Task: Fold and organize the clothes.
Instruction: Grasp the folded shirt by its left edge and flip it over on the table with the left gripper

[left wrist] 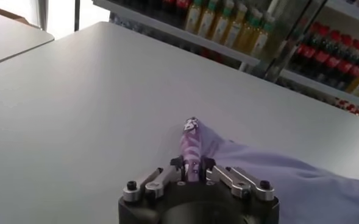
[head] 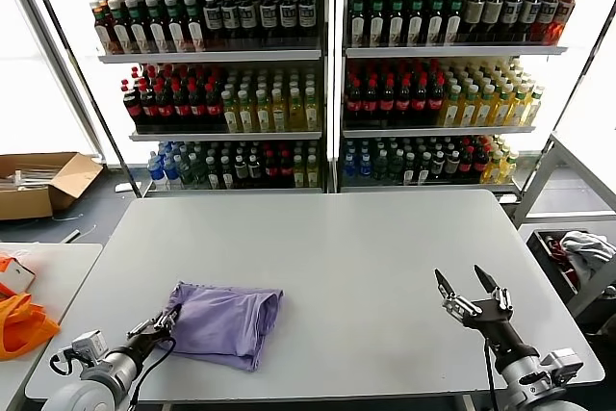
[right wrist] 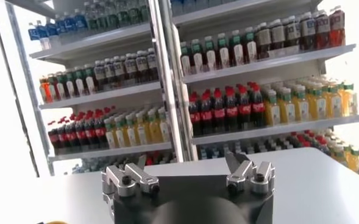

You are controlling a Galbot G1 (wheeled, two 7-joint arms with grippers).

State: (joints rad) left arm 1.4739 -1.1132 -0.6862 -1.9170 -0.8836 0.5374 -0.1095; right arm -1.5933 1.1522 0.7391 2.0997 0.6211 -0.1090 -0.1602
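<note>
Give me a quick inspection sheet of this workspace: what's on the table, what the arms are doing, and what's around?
Surface: grey table, mostly bare.
Job's things: lavender T-shirt, loosely folded, near the front left edge.
Clutter: orange fabric on the side table at left.
Grippers: left end effector pinching the shirt's edge; right end effector open, above the table at right, holding nothing.
Cables: black cable along the left arm.
Surroundings: shelves of bottled drinks; cardboard box on the floor.

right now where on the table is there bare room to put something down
Bare: the far half of the grey table toward the drink shelves, and the middle between the lavender T-shirt and the right end effector. Crowded: near-left corner, where the left end effector pinches the shirt's edge.
</note>
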